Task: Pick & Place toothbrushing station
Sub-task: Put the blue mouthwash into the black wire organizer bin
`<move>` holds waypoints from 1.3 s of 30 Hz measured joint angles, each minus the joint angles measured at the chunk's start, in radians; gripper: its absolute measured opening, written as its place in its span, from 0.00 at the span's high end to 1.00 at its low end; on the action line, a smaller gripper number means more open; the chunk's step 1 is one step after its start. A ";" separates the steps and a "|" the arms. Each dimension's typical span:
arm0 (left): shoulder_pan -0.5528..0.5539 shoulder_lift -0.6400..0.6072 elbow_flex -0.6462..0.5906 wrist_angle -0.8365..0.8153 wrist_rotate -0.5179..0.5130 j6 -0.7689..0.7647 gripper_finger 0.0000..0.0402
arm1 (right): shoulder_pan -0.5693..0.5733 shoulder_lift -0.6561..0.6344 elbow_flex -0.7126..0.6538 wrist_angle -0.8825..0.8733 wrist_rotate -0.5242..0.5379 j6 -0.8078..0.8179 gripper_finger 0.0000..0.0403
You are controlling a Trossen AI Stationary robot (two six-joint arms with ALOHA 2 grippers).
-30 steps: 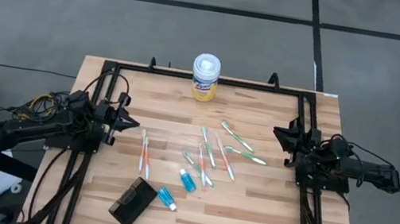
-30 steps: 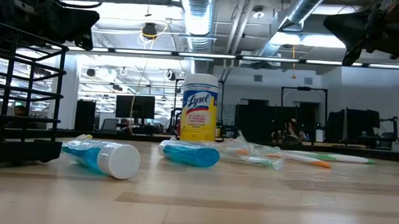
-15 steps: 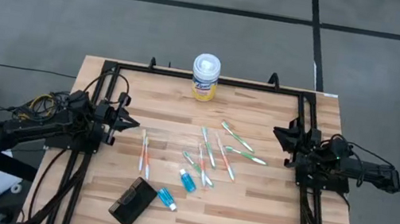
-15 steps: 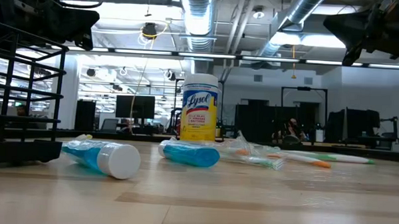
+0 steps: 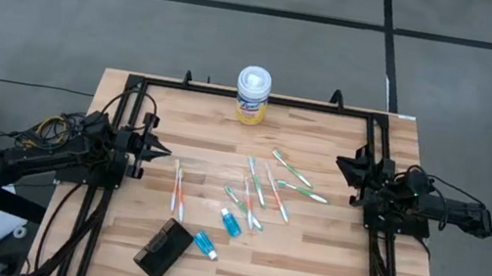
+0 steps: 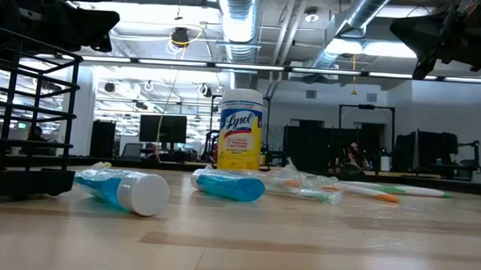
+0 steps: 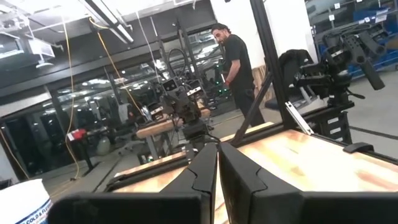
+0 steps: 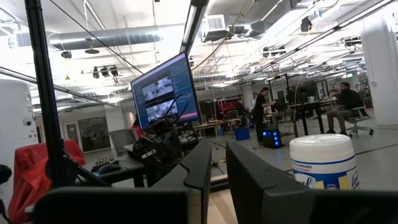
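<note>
1. Toothbrushing station (image 5: 163, 248): black box lying on the wooden table (image 5: 305, 266) near its front edge, nearer the left gripper (image 5: 161, 151) than the right one, well apart from both. Nothing grips it.
2. Just beside the station lies a small blue bottle (image 5: 205, 244); a second blue bottle (image 5: 231, 222) lies a little further toward the table's middle.
3. Toothbrushes (image 5: 263, 188) lie scattered between the two grippers; an orange-handled pair (image 5: 178, 190) lies near the left gripper.
4. Lysol wipes canister (image 5: 252, 94) stands upright at the far edge, well apart from both grippers.
5. Left gripper: fingers together, holding nothing, raised over the table's left side.
6. Right gripper (image 5: 342, 163): fingers a narrow slit apart, empty, raised over the right side.
</note>
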 joint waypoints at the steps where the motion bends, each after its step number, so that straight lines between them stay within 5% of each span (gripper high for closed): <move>1: 0.000 0.000 0.000 0.002 0.000 0.000 0.97 | 0.000 0.000 0.000 0.000 0.000 0.000 0.90; 16: 0.000 0.000 0.000 0.008 -0.062 -0.059 0.97 | 0.000 0.000 0.000 0.000 0.000 0.000 0.90; 32: -0.002 0.000 0.000 0.143 -0.059 -0.393 0.97 | 0.000 0.000 0.000 0.012 0.000 0.000 0.90; 39: -0.002 0.000 0.000 0.166 -0.060 -0.426 0.97 | 0.000 0.000 0.000 0.087 0.000 0.000 0.90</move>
